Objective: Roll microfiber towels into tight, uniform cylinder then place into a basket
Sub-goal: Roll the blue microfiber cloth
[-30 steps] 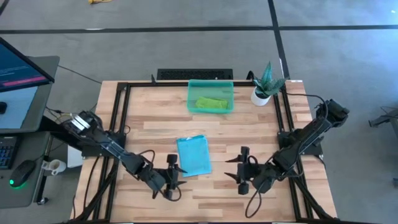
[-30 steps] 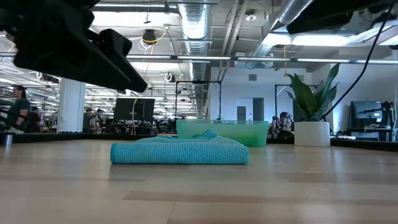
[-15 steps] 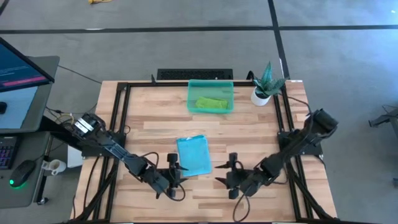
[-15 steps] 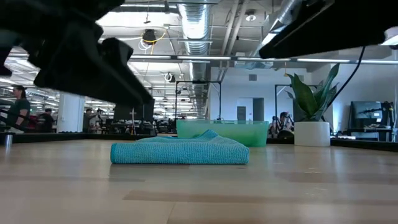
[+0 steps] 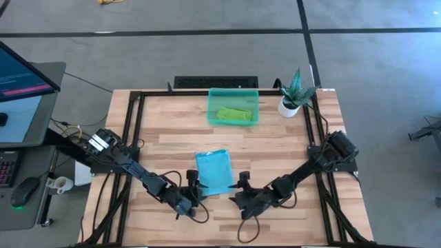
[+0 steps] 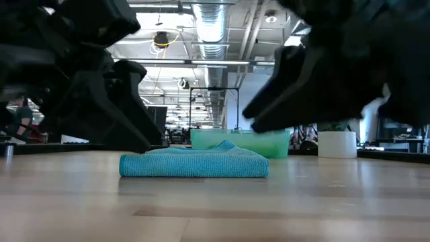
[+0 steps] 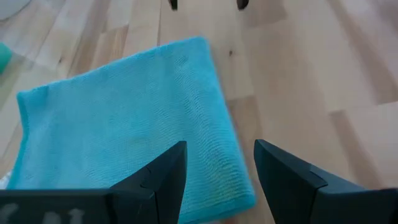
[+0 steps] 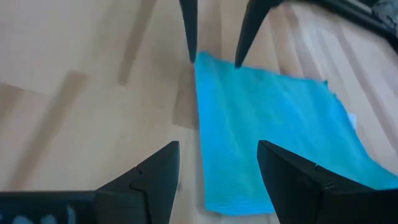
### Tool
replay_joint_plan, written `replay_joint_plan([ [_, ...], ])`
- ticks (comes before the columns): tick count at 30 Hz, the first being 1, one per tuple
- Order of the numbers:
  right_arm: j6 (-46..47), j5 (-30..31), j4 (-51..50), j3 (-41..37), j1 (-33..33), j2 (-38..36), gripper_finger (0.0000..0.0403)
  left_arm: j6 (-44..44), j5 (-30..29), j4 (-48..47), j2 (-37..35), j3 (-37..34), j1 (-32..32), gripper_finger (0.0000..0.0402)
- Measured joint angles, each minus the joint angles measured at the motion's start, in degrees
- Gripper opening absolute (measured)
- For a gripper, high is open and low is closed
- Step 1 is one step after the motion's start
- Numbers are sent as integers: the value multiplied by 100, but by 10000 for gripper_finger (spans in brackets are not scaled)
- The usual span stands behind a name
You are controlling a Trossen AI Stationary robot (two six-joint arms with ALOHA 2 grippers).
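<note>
The turquoise blue towel [image 5: 214, 172] lies folded flat on the table's middle, toward the near side. My left gripper [image 5: 193, 192] stands open at its near left corner, which shows ahead of the fingers in the left wrist view [image 7: 217, 163]. My right gripper [image 5: 240, 193] stands open at the towel's near right corner [image 8: 214, 186]. Both grippers slant down, low over the wood. The lime green towel [image 5: 234, 114] lies bunched in the teal basket [image 5: 213, 108] at the far middle.
A white pot with a green plant [image 5: 292, 102] stands to the right of the basket, at the far right. A black frame [image 5: 135, 131] runs along the table's sides. Bare wood lies between the blue towel and the basket. A desk with a monitor [image 5: 21, 76] stands to the left of the table.
My right gripper has come down and toward the table's left, up to the blue towel's near right corner, rolling a little on the way. My left gripper has sunk slightly toward the near left corner. The towel has not moved.
</note>
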Motion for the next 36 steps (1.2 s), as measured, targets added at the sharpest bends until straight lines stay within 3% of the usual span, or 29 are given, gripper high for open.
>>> replay_joint_plan([
  [13, 525, -444, -207, 0, -483, 410, 240, -526, 607, -284, 4, -172, 254, 180],
  [28, 1409, -1437, -430, 20, -914, 375, 238, -655, 498, -321, -4, -205, 296, 180],
  [36, 1526, -1636, -470, 22, -967, 375, 191, -421, 424, -690, 4, 217, 205, 180],
])
